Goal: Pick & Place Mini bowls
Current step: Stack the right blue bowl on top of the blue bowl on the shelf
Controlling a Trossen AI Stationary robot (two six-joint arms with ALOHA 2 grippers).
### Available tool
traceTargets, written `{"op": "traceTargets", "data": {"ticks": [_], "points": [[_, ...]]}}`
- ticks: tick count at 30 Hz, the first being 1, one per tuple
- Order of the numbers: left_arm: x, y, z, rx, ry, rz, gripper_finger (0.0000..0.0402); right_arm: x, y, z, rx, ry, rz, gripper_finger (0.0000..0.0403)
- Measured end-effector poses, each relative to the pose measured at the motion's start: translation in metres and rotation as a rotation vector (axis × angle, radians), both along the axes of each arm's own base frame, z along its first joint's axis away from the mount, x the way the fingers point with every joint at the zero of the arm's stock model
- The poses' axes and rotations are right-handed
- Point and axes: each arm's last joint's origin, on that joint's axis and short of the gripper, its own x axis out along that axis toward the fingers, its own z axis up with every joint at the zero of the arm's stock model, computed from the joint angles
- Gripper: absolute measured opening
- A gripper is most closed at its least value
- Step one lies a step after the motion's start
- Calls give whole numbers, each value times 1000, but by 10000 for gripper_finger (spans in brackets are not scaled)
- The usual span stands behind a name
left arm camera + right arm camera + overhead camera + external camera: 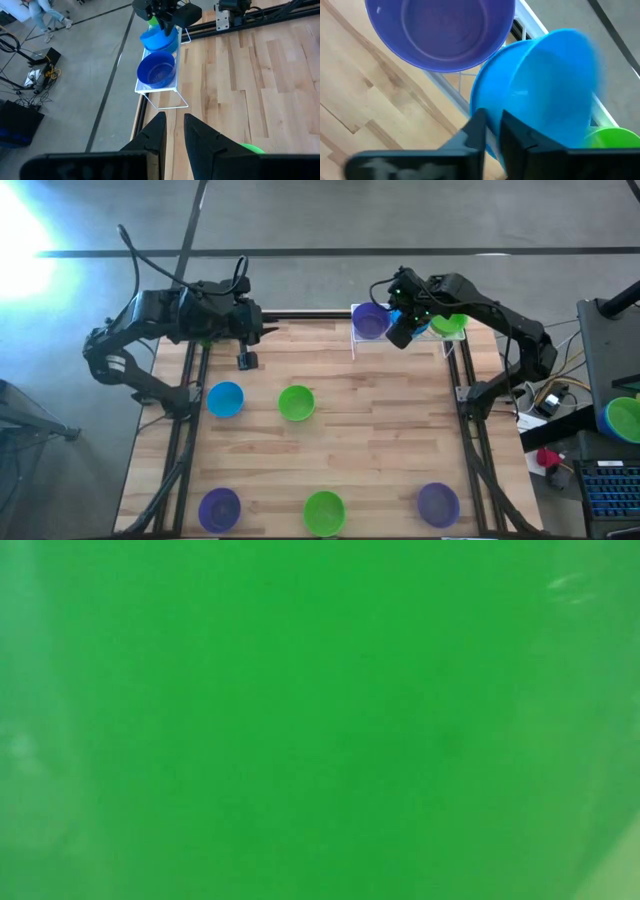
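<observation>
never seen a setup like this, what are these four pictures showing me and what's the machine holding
Two robot arms work at a wooden table. One picture looks straight down from above, one sits at table height with green filling it, and one rides on each wrist. Five mini bowls lie loose on the table, such as the green bowl. At the far edge, a white wire rack already holds a purple bowl. The right tool grips the rim of a blue bowl at the rack. The left tool hovers above the table, holding nothing.

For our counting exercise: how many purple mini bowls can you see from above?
3. One purple bowl sits in the white rack; a second purple bowl lies lower-left on the table in the high view; a third purple bowl lower-right. Stacked ones could hide more.
</observation>
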Motion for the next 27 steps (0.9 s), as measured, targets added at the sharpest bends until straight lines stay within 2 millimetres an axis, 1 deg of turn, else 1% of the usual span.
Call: {"op": "traceTargets", "data": {"ticks": [2,6,22,27], "points": [[0,0,0,0,0,0,62,0,0,0,-1,1,3,15],[0,0,0,0,0,0,62,0,0,0,-2,1,3,10],[0,0,0,0,0,0,62,-1,0,0,-12,11,-8,9],[0,0,0,0,0,0,62,-1,0,0,-13,11,-8,22]]}}
